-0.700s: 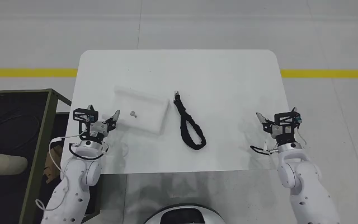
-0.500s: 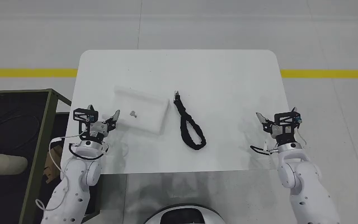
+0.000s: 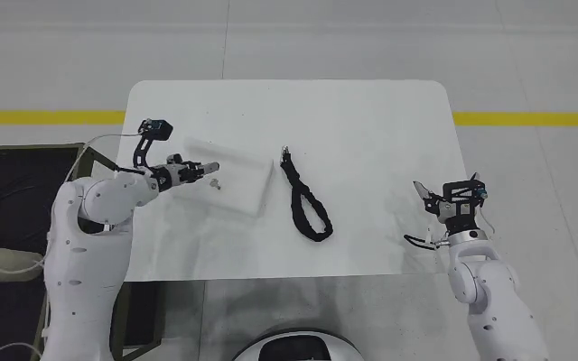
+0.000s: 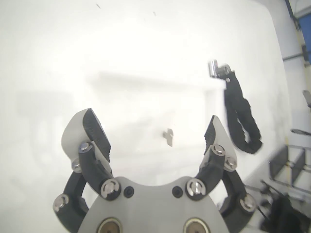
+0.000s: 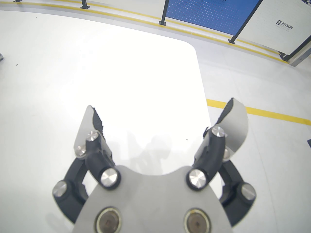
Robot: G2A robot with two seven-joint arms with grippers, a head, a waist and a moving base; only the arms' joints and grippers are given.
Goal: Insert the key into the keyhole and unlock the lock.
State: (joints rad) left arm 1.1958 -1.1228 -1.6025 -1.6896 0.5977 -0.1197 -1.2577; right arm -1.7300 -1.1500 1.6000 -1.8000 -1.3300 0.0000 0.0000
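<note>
Broad white worktop (image 3: 379,117), a pale pad (image 3: 242,165) on it, the black cable lock (image 4: 235,98) lying just beside. Now the left tool (image 4: 150,120) hovers over the pad, wide open, empty; the right tool (image 5: 161,105) open and empty too, well apart. The key (image 4: 168,135) lies flat on the pad: tiny, light, stiff, likely slippery, so pinch its head.

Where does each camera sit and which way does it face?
Top view: overhead, looking down at the table; both arms show, left gripper by the key, right gripper at the edge.
Left wrist view: on the left wrist, facing key and lock past its open gripper.
Right wrist view: on the right wrist, facing table corner and floor past its open gripper.
Shared: key and lock, in top and left wrist views.
</note>
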